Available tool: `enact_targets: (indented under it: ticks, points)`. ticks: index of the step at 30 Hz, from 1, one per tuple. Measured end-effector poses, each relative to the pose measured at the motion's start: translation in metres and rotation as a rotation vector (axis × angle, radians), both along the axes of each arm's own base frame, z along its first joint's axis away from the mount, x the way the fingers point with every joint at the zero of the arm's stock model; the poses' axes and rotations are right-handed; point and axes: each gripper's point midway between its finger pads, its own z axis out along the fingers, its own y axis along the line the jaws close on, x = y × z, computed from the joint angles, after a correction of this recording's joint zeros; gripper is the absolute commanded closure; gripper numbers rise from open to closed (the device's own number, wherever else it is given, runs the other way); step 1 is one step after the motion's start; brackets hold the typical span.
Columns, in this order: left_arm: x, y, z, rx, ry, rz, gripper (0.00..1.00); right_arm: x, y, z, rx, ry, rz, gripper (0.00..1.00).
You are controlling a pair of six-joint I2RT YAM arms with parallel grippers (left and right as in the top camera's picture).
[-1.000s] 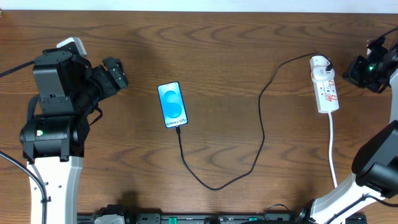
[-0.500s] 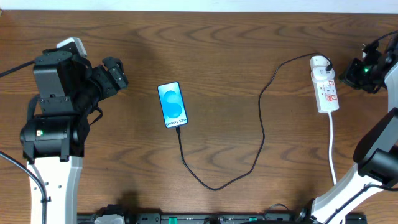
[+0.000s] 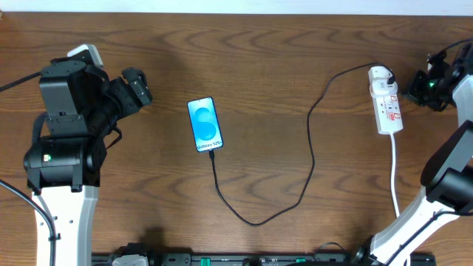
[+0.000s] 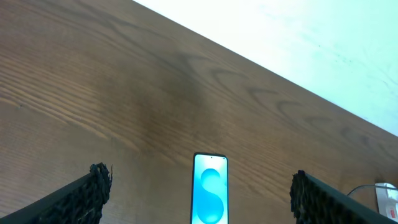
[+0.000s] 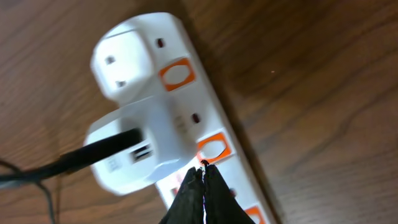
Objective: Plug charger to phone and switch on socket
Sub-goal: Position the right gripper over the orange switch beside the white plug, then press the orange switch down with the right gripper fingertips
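Right wrist | right gripper [image 5: 204, 167] fully closed, tips at socket [image 5: 186, 43] | left gripper [image 4: 202, 184] wide apart, empty, facing phone [image 4: 210, 198]

Left of slim blue-screened smartphone [image 3: 205, 124]: left arm [image 3: 65, 125] of boxy matte-black joint housings over a white moulded lower link, white cap on top, small green indicator light [image 3: 46, 157], thin black cables [image 3: 18, 83] alongside. Its finger pads [image 4: 94, 190] black, coarse, ragged-edged. Right of same smartphone: right arm [image 3: 447, 185], black and white likewise, green light [image 3: 431, 83]; its fingertips [image 5: 198, 196] black, slim, tapered.
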Motion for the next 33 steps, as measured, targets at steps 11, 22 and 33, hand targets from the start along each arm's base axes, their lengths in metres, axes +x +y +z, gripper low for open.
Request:
enact_targets:
  ticks: [11,22,33]
  points:
    - [0.0,0.0,0.0,0.0,0.001,0.0,0.07,0.004,-0.006,-0.007,-0.003,-0.008,-0.007,0.99]
    - [0.0,0.0,0.0,0.0,0.001,0.0,0.07,0.008,-0.003,-0.03,0.034,0.0,0.003,0.99]
    - [0.0,0.0,0.0,0.0,0.001,0.0,0.07,0.009,0.001,-0.03,0.045,-0.01,0.021,0.99]
